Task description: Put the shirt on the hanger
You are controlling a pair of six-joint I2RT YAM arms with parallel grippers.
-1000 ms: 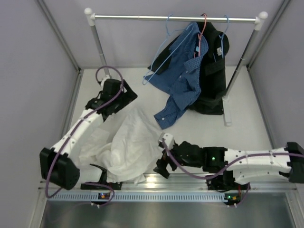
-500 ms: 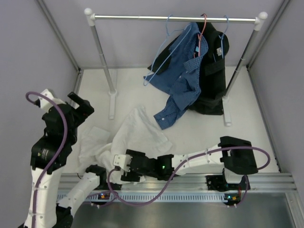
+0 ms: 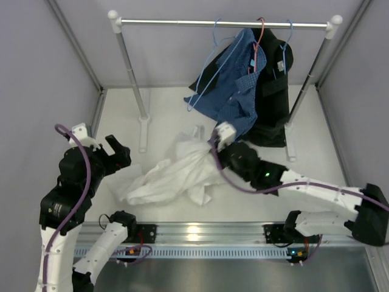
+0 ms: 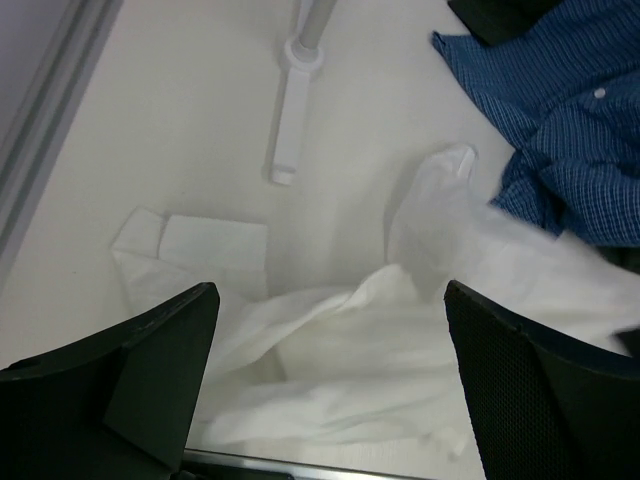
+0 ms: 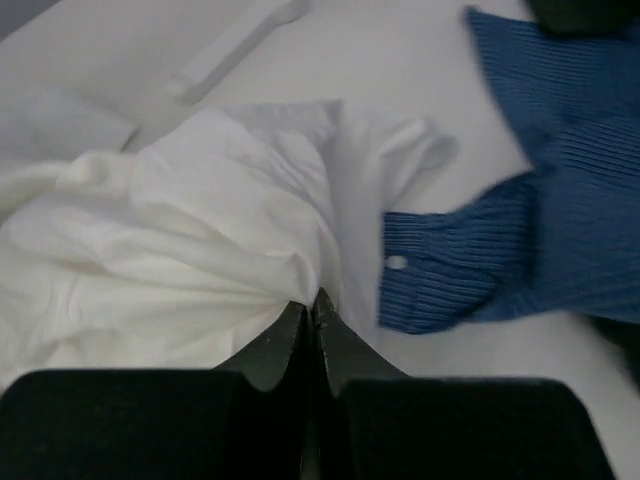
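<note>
Here, right hand (image 5: 312, 300) pinches the bunched shirt (image 5: 170, 235)

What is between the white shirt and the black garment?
The blue checked shirt hangs there, in the top view; the right wrist view shows its cuff beside the white shirt.

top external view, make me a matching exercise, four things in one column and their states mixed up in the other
1 white shirt
2 blue shirt
3 left tool
4 right tool

a open, holding nothing
b hanging from the rail
c shut on the white shirt
d crumpled on the table

Pairs: 1-d, 2-b, 3-a, 4-c
</note>
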